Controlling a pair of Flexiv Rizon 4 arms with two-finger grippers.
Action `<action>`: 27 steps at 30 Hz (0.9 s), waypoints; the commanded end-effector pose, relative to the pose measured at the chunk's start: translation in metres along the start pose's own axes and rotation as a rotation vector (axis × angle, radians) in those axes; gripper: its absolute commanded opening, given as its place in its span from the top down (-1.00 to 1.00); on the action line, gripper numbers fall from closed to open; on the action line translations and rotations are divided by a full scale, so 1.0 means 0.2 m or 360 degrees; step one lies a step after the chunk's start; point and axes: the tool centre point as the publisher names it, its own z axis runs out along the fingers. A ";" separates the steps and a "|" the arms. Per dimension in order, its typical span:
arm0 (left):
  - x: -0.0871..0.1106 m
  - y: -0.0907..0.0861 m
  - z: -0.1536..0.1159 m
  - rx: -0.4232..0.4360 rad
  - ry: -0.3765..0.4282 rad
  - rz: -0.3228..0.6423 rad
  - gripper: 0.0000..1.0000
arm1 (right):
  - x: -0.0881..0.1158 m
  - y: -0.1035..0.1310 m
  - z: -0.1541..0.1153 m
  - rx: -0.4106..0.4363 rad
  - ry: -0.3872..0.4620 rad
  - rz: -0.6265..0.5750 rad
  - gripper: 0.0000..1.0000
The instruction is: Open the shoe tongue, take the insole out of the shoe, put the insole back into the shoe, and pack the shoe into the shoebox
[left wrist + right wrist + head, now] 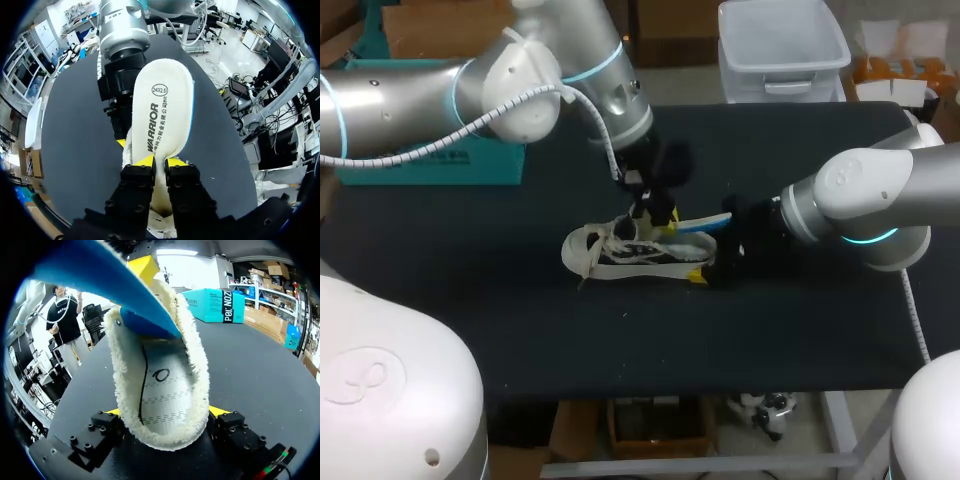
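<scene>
A white sneaker [625, 255] with dark stripes stands on its sole in the middle of the black table [520, 330], toe to the left. My left gripper [160, 161] is shut on the white insole [165, 105], pinching it near its middle. The insole [703, 222] sticks out over the heel, and its blue underside [100, 275] shows. My right gripper [165, 411] holds the fleece-lined heel of the sneaker [160, 385] between its widely spread fingers, one on each side. In the head view the left gripper [655, 215] is just above the shoe opening, and the right gripper [712, 268] is at the heel.
A teal shoebox [430, 160] stands at the table's back left, also seen beyond the shoe [215, 305]. Bare black tabletop lies in front of the shoe and to its left.
</scene>
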 end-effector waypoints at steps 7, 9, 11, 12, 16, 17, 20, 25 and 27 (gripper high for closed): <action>0.05 -0.11 -0.17 0.0270 0.0135 0.0165 1.00 | -0.01 -0.06 0.05 -0.0004 0.0004 0.0001 1.00; 0.07 -0.13 -0.21 0.0348 0.0182 0.0220 1.00 | -0.01 -0.06 0.05 -0.0004 0.0004 0.0001 1.00; 0.10 -0.16 -0.24 0.0403 0.0203 0.0260 1.00 | -0.01 -0.06 0.05 -0.0004 0.0004 0.0001 1.00; 0.11 -0.17 -0.26 0.0439 0.0230 0.0286 1.00 | -0.01 -0.06 0.04 0.0003 -0.0001 0.0007 1.00; 0.17 -0.20 -0.33 0.0562 0.0267 0.0360 1.00 | 0.02 -0.07 -0.02 0.0060 -0.0003 0.0011 -0.07; 0.18 -0.21 -0.33 0.0570 0.0269 0.0363 1.00 | 0.02 -0.07 -0.03 0.0063 -0.0005 0.0012 -0.51; 0.21 -0.23 -0.37 0.0635 0.0292 0.0410 1.00 | 0.04 -0.08 -0.09 0.0102 -0.0020 0.0021 -1.00; 0.24 -0.29 -0.42 0.0770 0.0345 0.0495 1.00 | 0.04 -0.10 -0.20 0.0237 -0.0013 0.0075 -1.00; 0.26 -0.31 -0.44 0.0800 0.0348 0.0513 1.00 | 0.03 -0.11 -0.23 0.0286 -0.0008 0.0090 -1.00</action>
